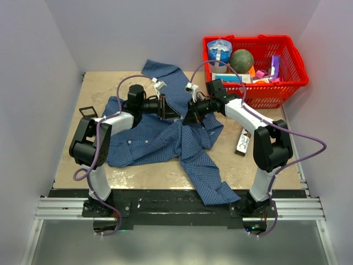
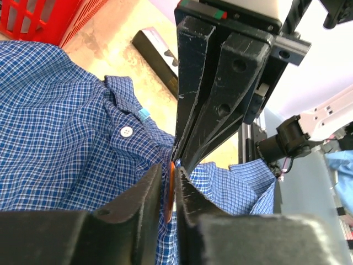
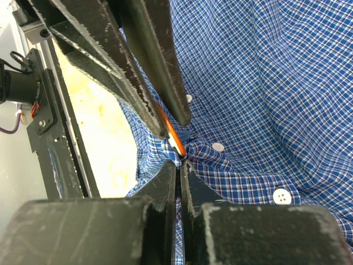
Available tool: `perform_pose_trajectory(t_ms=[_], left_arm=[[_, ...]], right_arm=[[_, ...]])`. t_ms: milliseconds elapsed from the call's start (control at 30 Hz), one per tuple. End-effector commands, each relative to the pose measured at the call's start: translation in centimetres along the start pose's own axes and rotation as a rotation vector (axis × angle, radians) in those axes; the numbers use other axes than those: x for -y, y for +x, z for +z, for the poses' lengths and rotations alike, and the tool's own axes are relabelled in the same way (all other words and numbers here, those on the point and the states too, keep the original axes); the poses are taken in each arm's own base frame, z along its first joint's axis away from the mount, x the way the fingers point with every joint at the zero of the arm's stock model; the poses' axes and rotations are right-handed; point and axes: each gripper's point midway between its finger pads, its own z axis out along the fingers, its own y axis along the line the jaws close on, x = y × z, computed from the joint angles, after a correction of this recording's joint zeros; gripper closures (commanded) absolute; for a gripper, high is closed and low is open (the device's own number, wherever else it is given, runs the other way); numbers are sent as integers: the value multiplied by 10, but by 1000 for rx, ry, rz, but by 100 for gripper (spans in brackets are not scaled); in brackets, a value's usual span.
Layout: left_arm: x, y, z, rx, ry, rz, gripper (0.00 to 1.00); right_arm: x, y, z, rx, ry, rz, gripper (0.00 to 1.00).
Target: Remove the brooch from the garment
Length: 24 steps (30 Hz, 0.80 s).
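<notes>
Showing as an orange sliver at lower centre, the brooch (image 2: 169, 194) is clamped edge-on by the left gripper (image 2: 171, 178), touching the garment (image 2: 66, 110). Cloth just above it is pinched by the closed right gripper (image 2: 178, 155). Both grasps are judged made, and pulling the pin free is left to do.

The left hand (image 2: 170, 174) pinches the orange-brown round brooch (image 2: 169, 194) edge-on, while the right hand (image 2: 179, 153) clamps the blue fine-checked shirt (image 2: 66, 127) just above.
</notes>
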Motion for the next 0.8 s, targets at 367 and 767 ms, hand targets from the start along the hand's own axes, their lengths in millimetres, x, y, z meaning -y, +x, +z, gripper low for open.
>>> perform_pose_trajectory(t_ms=[367, 767], left_arm=[[10, -24, -2, 30, 26, 70, 82], [10, -25, -1, 42, 24, 73, 100]], right_arm=[[-4, -19, -3, 32, -5, -44, 100], [-3, -19, -2, 28, -5, -40, 100]])
